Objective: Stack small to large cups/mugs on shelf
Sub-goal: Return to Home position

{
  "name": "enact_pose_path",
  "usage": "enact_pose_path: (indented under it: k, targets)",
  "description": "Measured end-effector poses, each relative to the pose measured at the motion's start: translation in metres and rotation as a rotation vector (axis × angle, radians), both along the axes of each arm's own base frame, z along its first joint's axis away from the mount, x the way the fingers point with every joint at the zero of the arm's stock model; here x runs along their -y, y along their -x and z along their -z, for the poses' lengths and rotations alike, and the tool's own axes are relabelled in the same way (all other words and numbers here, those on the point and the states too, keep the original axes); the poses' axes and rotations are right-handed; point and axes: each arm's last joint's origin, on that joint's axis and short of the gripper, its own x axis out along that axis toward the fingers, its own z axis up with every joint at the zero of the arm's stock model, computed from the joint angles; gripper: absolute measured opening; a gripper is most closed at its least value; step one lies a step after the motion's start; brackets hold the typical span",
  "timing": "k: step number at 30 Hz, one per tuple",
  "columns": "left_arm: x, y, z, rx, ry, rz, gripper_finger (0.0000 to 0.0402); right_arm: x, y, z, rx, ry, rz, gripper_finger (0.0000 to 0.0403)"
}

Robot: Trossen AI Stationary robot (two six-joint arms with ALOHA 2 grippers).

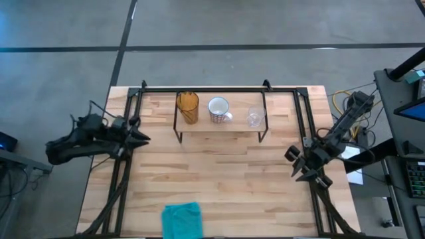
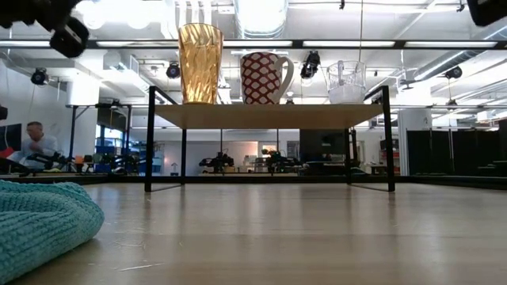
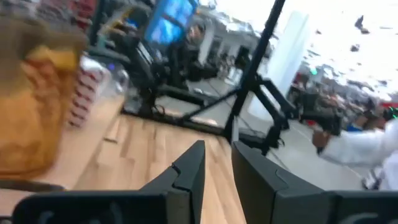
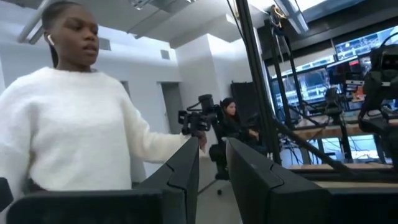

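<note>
The shelf (image 1: 219,127), a light-wood board on a black wire frame, stands at the table's far middle. On it stand in a row the amber ribbed tumbler (image 1: 188,106) on the left, the white patterned mug (image 1: 218,109) in the middle and the small clear glass (image 1: 255,117) on the right, each upright on its base. The low view shows them too: tumbler (image 2: 200,63), mug (image 2: 263,77), glass (image 2: 346,83). My left gripper (image 1: 145,138) hovers at the table's left edge, part open and empty. My right gripper (image 1: 294,166) hovers at the right edge, part open and empty.
A teal cloth (image 1: 182,220) lies at the near edge, left of the middle. A black metal frame (image 1: 199,89) runs round the table. A person in a white sweater (image 4: 74,124) stands beyond the table in the right wrist view.
</note>
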Motion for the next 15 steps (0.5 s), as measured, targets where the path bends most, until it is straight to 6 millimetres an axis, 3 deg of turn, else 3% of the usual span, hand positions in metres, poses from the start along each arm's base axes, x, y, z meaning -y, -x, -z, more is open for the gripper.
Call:
enact_pose_path:
  k: [5,15]
  targets:
    - [-0.001,-0.009,0.011,0.093,-0.016,0.029,0.0066,0.002,0.001,0.004,-0.001,-0.009,0.032,0.0077]
    - [-0.004,-0.032,0.059,0.127,0.025,0.036,0.0066,0.005,-0.002,0.006,-0.055,-0.042,0.130,0.0077]
